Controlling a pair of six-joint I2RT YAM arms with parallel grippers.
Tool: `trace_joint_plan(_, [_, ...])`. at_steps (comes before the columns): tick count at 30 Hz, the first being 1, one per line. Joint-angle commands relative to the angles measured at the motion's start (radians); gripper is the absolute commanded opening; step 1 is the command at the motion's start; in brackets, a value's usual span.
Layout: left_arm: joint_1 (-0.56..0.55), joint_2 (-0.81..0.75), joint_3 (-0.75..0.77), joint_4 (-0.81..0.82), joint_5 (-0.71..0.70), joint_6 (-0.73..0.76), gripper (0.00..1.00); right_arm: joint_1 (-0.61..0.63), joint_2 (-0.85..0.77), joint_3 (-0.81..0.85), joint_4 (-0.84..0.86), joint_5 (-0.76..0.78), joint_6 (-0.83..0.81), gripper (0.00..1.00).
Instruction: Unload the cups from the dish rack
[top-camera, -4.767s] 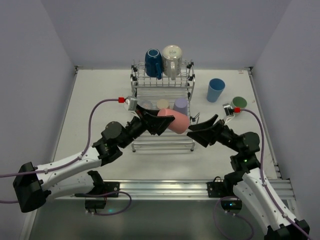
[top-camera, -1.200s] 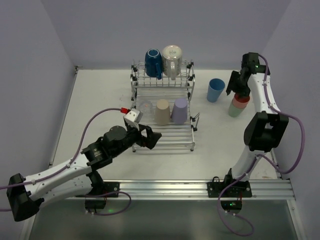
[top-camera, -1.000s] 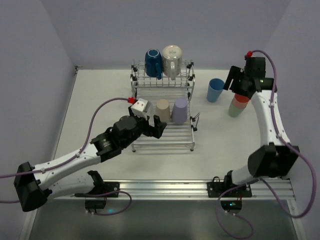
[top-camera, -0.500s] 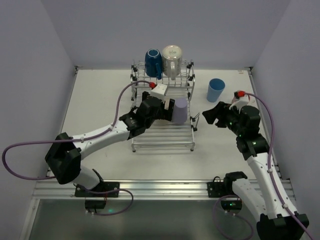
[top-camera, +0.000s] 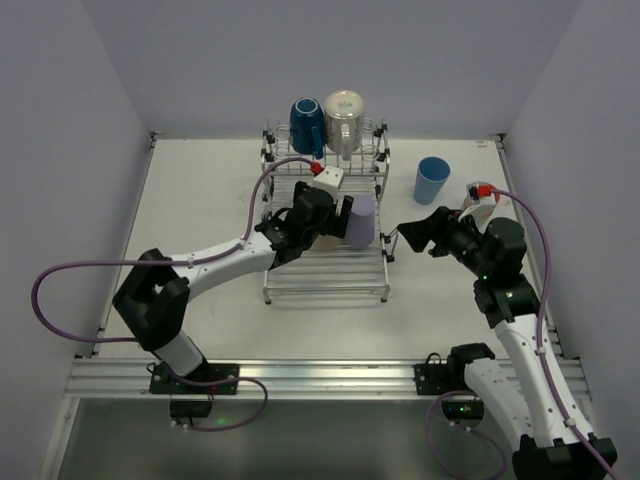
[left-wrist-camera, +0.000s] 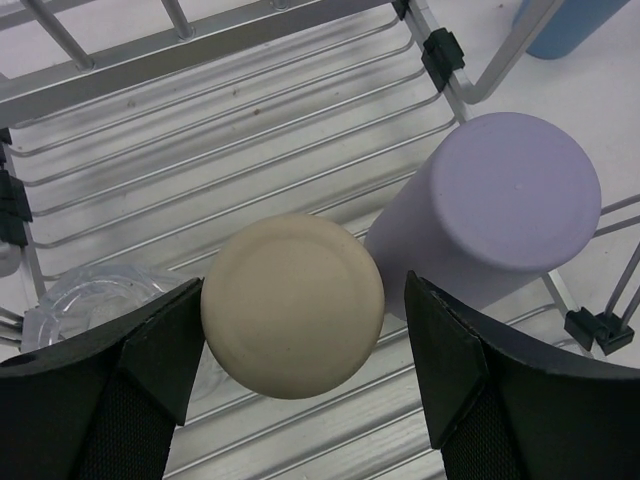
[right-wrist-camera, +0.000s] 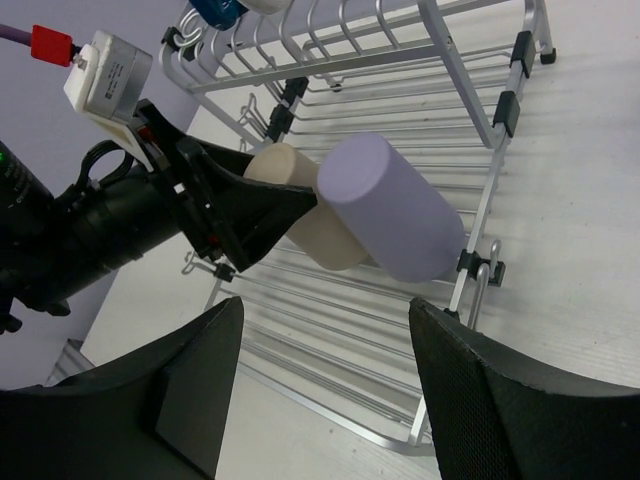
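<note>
The chrome dish rack (top-camera: 325, 270) holds a tan cup (left-wrist-camera: 292, 305), a lavender cup (top-camera: 358, 222) and a clear cup (left-wrist-camera: 80, 310), all upside down on its tray. A dark-blue mug (top-camera: 306, 125) and a clear glass mug (top-camera: 343, 122) sit on its raised tier. My left gripper (top-camera: 318, 228) is open with its fingers on either side of the tan cup, the lavender cup (left-wrist-camera: 500, 215) just to its right. My right gripper (top-camera: 405, 238) is open and empty beside the rack's right edge, facing the lavender cup (right-wrist-camera: 390, 205) and tan cup (right-wrist-camera: 300, 210).
A light-blue cup (top-camera: 432, 180) stands on the table right of the rack. A wire hook (right-wrist-camera: 480, 270) sticks out from the rack's right rail near my right gripper. The left gripper (right-wrist-camera: 230, 205) shows in the right wrist view.
The pink cup has left the rack and was set on the green cup at the far right. My left gripper moved down over the tan cup. My right arm swung back toward the rack.
</note>
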Motion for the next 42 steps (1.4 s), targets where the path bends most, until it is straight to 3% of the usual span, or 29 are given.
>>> trace_joint_plan(1, [0.008, 0.0, 0.026, 0.07, -0.054, 0.03, 0.83, 0.002, -0.007, -0.004, 0.049, -0.037, 0.016, 0.7])
trace_joint_plan(6, [0.007, -0.048, -0.015, 0.093, -0.04, 0.024, 0.55, 0.011, -0.03, -0.006, 0.043, -0.035, 0.042, 0.7])
trace_joint_plan(14, [-0.01, -0.308, -0.095, 0.031, 0.021, -0.015, 0.39, 0.086, -0.032, -0.073, 0.182, -0.1, 0.164, 0.7])
trace_joint_plan(18, [-0.015, -0.536, -0.155, 0.007, 0.058, -0.072, 0.36, 0.164, -0.024, -0.15, 0.438, -0.129, 0.308, 0.72])
trace_joint_plan(20, [-0.015, -0.621, -0.187, 0.036, 0.101, -0.132, 0.35, 0.209, -0.021, -0.188, 0.526, -0.127, 0.354, 0.77])
trace_joint_plan(21, [-0.013, -0.664, -0.231, 0.057, 0.118, -0.158, 0.35, 0.219, -0.019, -0.196, 0.6, -0.124, 0.396, 0.84])
trace_joint_plan(25, [-0.01, -0.819, -0.287, 0.165, 0.234, -0.294, 0.36, 0.264, 0.003, -0.207, 0.748, -0.147, 0.462, 0.86])
trace_joint_plan(31, [-0.008, -0.844, -0.336, 0.321, 0.374, -0.451, 0.36, 0.344, 0.051, -0.16, 0.864, -0.187, 0.525, 0.85])
trace_joint_plan(38, [-0.01, -0.792, -0.352, 0.409, 0.458, -0.517, 0.35, 0.408, 0.106, -0.118, 0.949, -0.193, 0.563, 0.84])
trace_joint_plan(42, [-0.008, -0.769, -0.37, 0.465, 0.493, -0.542, 0.35, 0.411, 0.128, -0.11, 0.987, -0.177, 0.552, 0.74])
